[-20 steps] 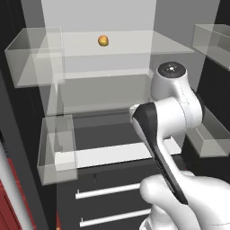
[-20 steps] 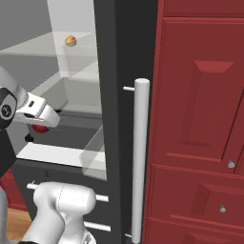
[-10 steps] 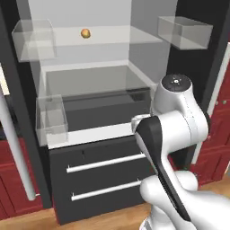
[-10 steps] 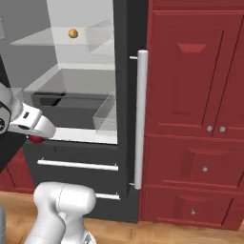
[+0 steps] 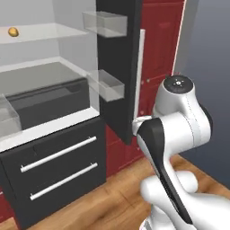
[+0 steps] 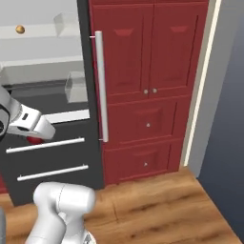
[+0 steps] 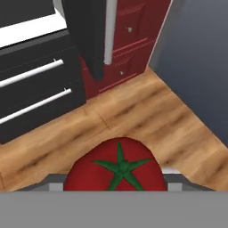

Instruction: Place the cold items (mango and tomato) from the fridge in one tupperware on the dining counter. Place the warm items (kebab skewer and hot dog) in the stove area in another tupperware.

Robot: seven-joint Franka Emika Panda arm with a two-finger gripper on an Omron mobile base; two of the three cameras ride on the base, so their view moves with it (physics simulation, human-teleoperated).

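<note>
The tomato (image 7: 116, 168) is seen at the bottom of the hand view, right at the jaws, with its green star-shaped calyx turned toward the camera. The finger tips themselves are hidden behind it, so it cannot be told from that view alone how they close; the fruit sits exactly where they stand, and it is taken to be held between them. In the right base view a small patch of red (image 6: 34, 140) is seen under the white hand (image 6: 32, 125), low in front of the fridge drawers.

The tomato is round, glossy red and unmarked, with a dark green five-pointed top.

The mango (image 5: 13, 32) is seen as a small orange-yellow ball on the upper fridge shelf (image 5: 49, 33), far to the left and well apart from the hand; it is also seen at the top left of the right base view (image 6: 20, 29).

The fridge door (image 5: 117, 67) stands open, its edge and long pale handle (image 5: 139, 76) jutting out between the fridge interior and the red cabinets (image 6: 152, 86). Clear bins (image 5: 104, 21) are fixed to the door's inner face. Below the shelves two dark drawers (image 5: 58, 166) with bar handles are shut. Open wooden floor (image 7: 147, 116) lies under the hand, bounded by a grey wall (image 6: 228, 95) on the right.
</note>
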